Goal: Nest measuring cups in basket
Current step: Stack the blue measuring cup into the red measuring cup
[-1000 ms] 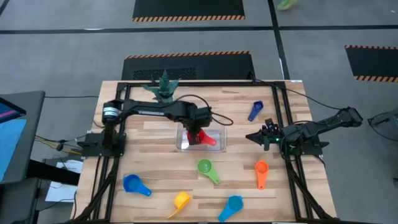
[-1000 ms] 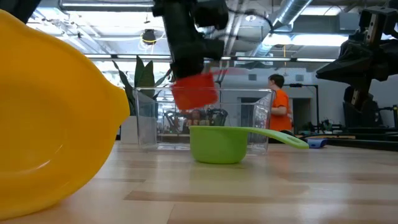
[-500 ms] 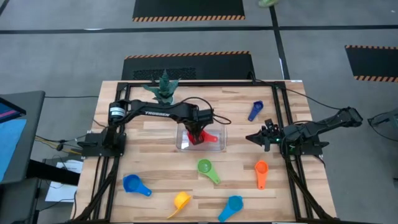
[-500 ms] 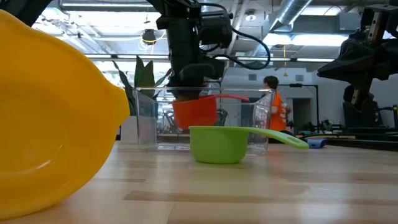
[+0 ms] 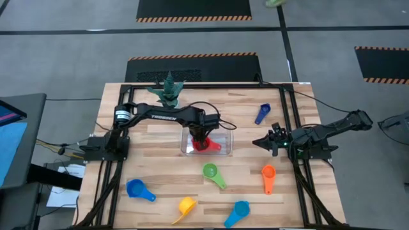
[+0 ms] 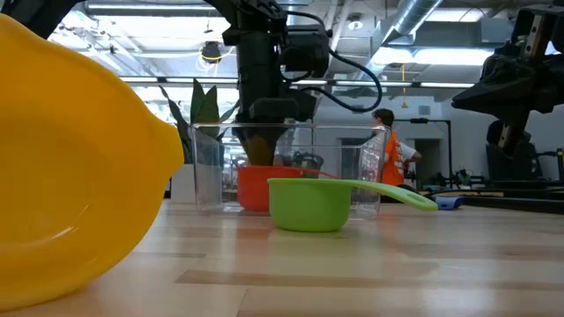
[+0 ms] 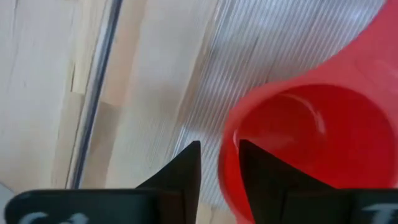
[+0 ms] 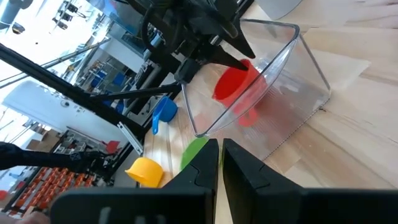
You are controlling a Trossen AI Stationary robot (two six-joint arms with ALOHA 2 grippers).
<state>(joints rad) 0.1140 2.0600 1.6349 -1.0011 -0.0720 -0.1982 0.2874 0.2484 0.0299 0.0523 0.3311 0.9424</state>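
Note:
The red measuring cup [image 5: 206, 145] is inside the clear basket [image 5: 225, 152], low near its floor, with its handle toward the table's right. My left gripper [image 7: 219, 165] reaches down into the basket and is opening to let go of this cup. My right gripper [image 8: 221, 163] is shut on nothing and waits near the table's right edge [image 5: 261, 141]. On the table stand the green cup [image 5: 211, 171], the orange cup [image 5: 268, 172], the dark blue cup [image 5: 262, 114], the blue cup [image 5: 136, 189], the yellow cup [image 5: 185, 206] and a lighter blue cup [image 5: 239, 211]. My left gripper is open around the rim of the red cup's bowl [image 7: 227, 155], on the side away from the handle, one finger inside the bowl and one outside. The fingers come from above, pointing down. The cup stays upright, its base level with the basket's floor [image 6: 256, 208].
A white pot with a green plant [image 5: 168, 91] stands behind the basket at the far edge. A black frame runs round the table top [image 5: 291, 128]. A person in an orange shirt [image 6: 394, 158] stands in the room beyond. Bare wood lies between the basket and the loose cups.
My left gripper has gone down into the basket, carrying the red cup from above the basket's rim to its floor. The cup has stayed upright. The person in the background has stayed in about the same spot.

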